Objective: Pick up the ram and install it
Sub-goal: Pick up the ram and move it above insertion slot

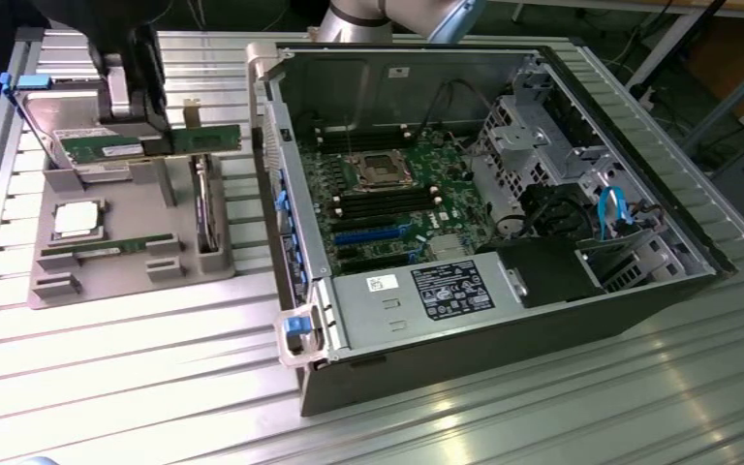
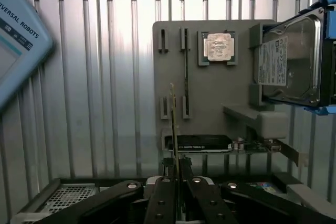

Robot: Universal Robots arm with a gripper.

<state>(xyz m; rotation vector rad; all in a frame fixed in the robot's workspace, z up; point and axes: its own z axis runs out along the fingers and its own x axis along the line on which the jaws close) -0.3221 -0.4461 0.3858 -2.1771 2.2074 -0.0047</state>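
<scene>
Your hand (image 1: 139, 138) is nearly closed, its two fingers pinched on the ram (image 1: 198, 140). You hold the green stick level, lengthwise across the far end of the grey tray (image 1: 120, 281). In the exterior view that is at about 10 o'clock in the scene, and at 9 o'clock from the open computer case (image 1: 476, 344). The stick is gripped near its middle, with the green length visible on both sides of the fingers.

From the wrist camera you see the ram (image 2: 174, 114) edge-on, a thin line running out from between the fingertips of the hand (image 2: 177, 174), with the tray (image 2: 210, 93) beyond it. Whether the stick is clear of the tray you cannot tell for certain.

On the tray, the square processor chip (image 1: 77, 218) sits in its pocket, at about 7 o'clock from the ram in the exterior view. The hard drive (image 2: 289, 61) with its white label lies at one end of the tray. Tray and case both rest on the ribbed metal table (image 1: 113, 368). The motherboard (image 1: 398, 194) lies exposed inside the case.
</scene>
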